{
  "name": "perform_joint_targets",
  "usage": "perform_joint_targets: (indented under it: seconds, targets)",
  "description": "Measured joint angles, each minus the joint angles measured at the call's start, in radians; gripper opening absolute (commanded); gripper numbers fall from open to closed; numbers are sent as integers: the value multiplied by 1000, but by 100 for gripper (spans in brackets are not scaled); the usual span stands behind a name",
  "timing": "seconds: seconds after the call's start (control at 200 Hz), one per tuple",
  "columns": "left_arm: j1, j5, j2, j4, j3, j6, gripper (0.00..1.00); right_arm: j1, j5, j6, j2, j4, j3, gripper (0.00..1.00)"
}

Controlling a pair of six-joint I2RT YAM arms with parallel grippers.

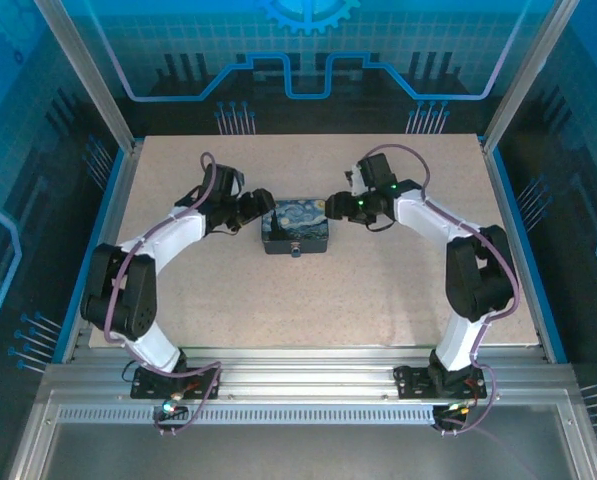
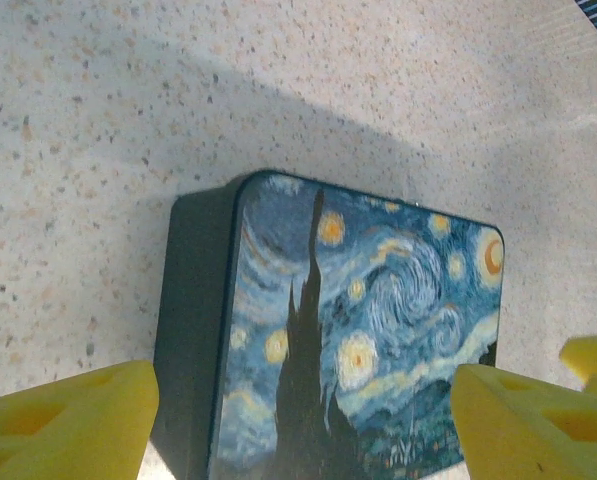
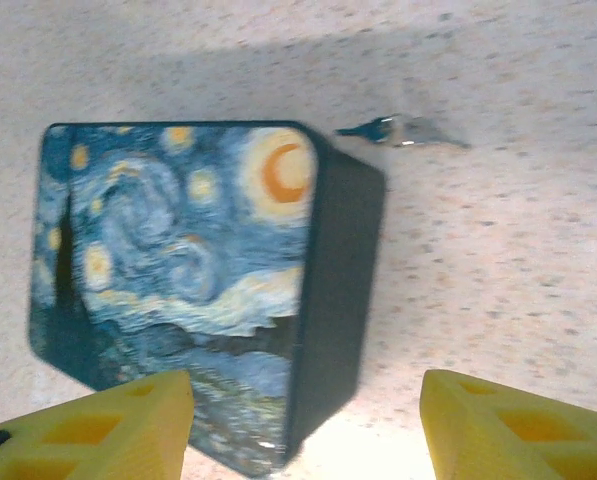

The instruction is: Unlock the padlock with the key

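Both arms are bending inward over the table (image 1: pixel 398 290), elbows out. The left gripper (image 1: pixel 261 208) and right gripper (image 1: pixel 336 205) are hovering at opposite ends of the tin (image 1: pixel 296 228), jaws standing wide, holding nothing. The tin is showing a swirling night-sky print. The key (image 3: pixel 396 129) is lying just beside its corner.

On my feed I saw a rectangular tin (image 1: pixel 296 228) printed with a swirling blue night sky, lying lid-up near the middle of the speckled beige desk (image 1: pixel 398 300). Its side walls were dark. Clear panels (image 1: pixel 308 60) with blue-lit patterns behind them stood round the desk, and a slotted aluminium rail (image 1: pixel 298 385) ran along the near edge.
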Motion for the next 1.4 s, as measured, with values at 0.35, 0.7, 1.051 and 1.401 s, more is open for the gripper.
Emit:
perform_joint_targets:
  seconds: [0.35,0.7,1.051,1.401]
  targets:
    - [-81,23,-121,-47,-96,22,78,-43,99,-70,162,-161,209,57]
    - [-82,33,-146,-67,-130,21,78,8,123,-93,333,-244,348,57]
    - [-82,34,-146,-66,-148,21,78,51,169,-102,380,-282,444,58]
    - [-80,34,-185,-66,-180,21,78,52,230,-109,522,-331,578,52]
